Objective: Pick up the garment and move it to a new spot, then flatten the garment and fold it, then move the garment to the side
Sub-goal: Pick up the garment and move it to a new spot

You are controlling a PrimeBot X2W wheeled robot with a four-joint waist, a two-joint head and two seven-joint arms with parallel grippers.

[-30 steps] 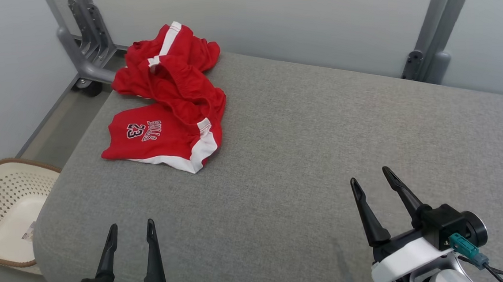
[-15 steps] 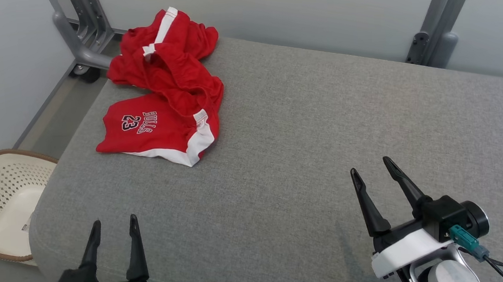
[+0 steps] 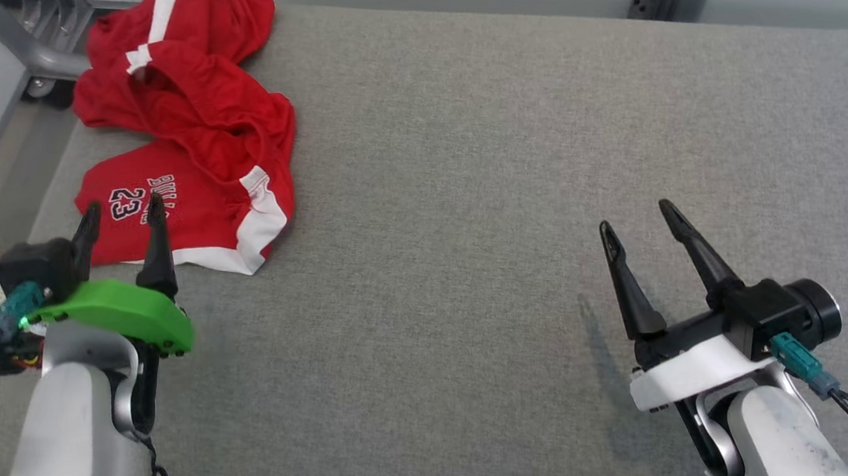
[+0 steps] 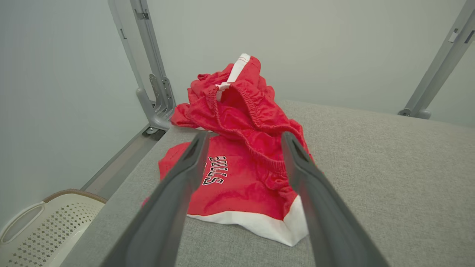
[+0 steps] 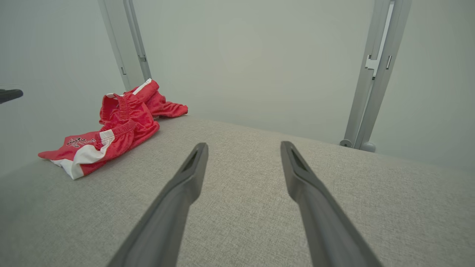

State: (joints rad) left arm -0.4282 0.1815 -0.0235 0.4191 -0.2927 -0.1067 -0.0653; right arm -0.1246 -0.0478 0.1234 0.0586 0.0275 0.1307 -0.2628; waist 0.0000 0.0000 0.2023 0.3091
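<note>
Shorts (image 3: 193,135): red knit cloth, fine mesh texture, slight sheen, crumpled. White cloth trim, puckered elastic waistband. Lettering is stitched or printed, can't tell which.
Cushion (image 3: 465,190): grey woven fabric, coarse weave, matt.
Frame posts (image 5: 374,74): grey painted metal, smooth satin finish.
Basket (image 4: 44,230): cream plastic, perforated, smooth, with a brown rim.
Left gripper (image 3: 122,205) and right gripper (image 3: 637,216): dark matt plastic fingers (image 5: 315,207), smooth.
Left mount (image 3: 123,311): green plastic, semi-gloss.
Right mount (image 3: 691,376): white plastic, matt.
Forearms (image 3: 72,442): pale grey smooth shell, light sheen.
Wall (image 5: 241,55): smooth, matt, pale.
</note>
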